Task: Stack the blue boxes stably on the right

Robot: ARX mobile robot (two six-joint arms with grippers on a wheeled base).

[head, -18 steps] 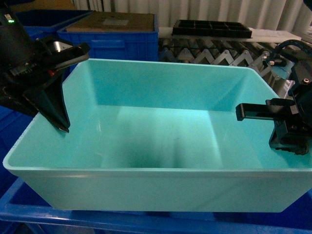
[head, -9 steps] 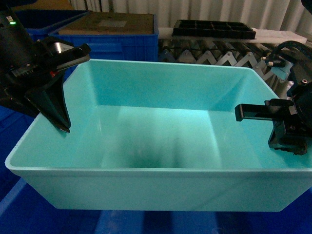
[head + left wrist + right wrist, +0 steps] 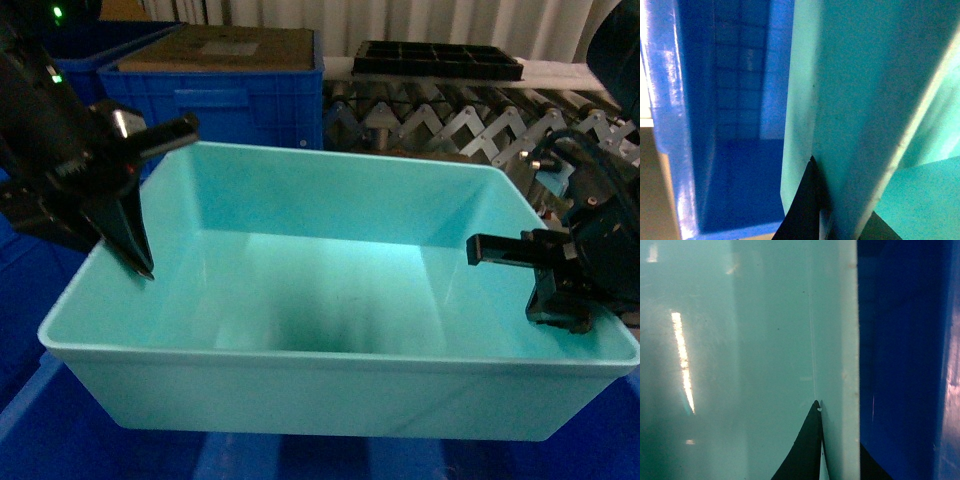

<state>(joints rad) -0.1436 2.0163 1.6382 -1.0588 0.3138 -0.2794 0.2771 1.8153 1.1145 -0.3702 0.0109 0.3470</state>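
One of the blue boxes, a light turquoise open tub (image 3: 330,395), hangs between my two grippers above a royal-blue crate (image 3: 110,455). My left gripper (image 3: 138,262) is shut on the tub's left wall, one black finger inside. My right gripper (image 3: 568,316) is shut on the right wall. In the left wrist view the tub wall (image 3: 860,100) runs between the black fingers of the left gripper (image 3: 840,200). The right wrist view shows the tub wall (image 3: 765,340) pinched at its rim by the right gripper (image 3: 839,432). The tub is empty.
A royal-blue ribbed crate (image 3: 250,90) holding a brown carton (image 3: 235,45) stands behind on the left. A roller conveyor (image 3: 450,115) with a black tray (image 3: 440,60) runs behind on the right. Blue crate walls lie close beside each gripper (image 3: 735,165) (image 3: 905,365).
The tub has moved away from the camera and down, carried by both grippers. The blue crate rim under its front edge has dropped out of view.
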